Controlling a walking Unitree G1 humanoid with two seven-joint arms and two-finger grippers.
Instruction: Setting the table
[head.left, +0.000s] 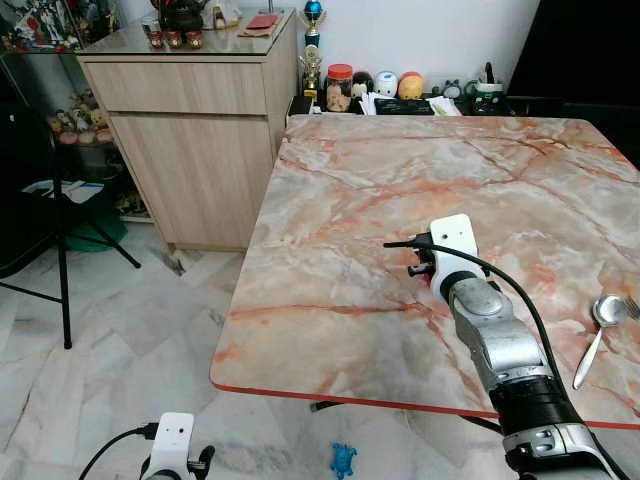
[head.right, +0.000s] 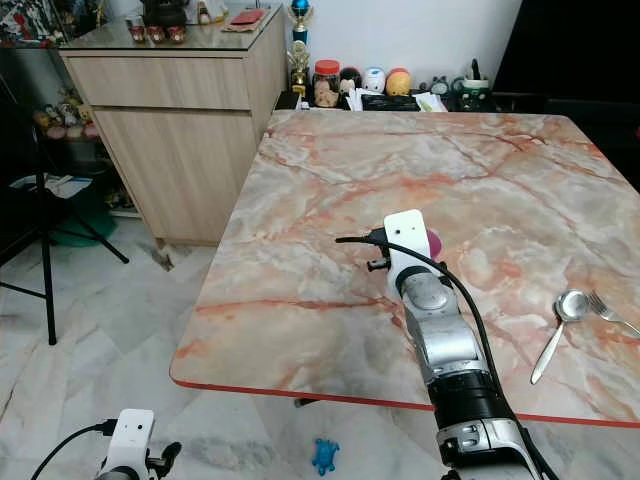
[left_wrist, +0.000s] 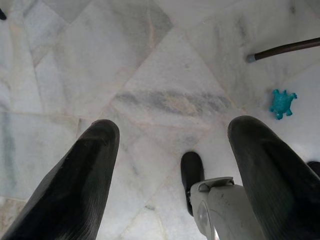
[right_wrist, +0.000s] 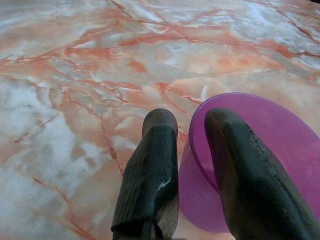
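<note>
Nearly closed, the right claw (right_wrist: 192, 150) straddles the purple cup's (right_wrist: 260, 130) wall above the marble table (head.left: 340, 200)

A cup (right_wrist: 260, 150) is set on the table (head.left: 380, 190) near its middle, with 1 finger of the right gripper (right_wrist: 192, 145) placed inside the rim and 1 outside. A spoon (head.left: 598, 335) and a fork (head.right: 612, 312) are laid side by side near the table's right edge, the fork to the right. A cabinet (head.left: 190, 130) is set beyond the table's left corner. The left gripper (left_wrist: 175, 150) is hung low over the floor (left_wrist: 150, 75), with a small toy (head.left: 343, 460) lying below the table's near edge.
</note>
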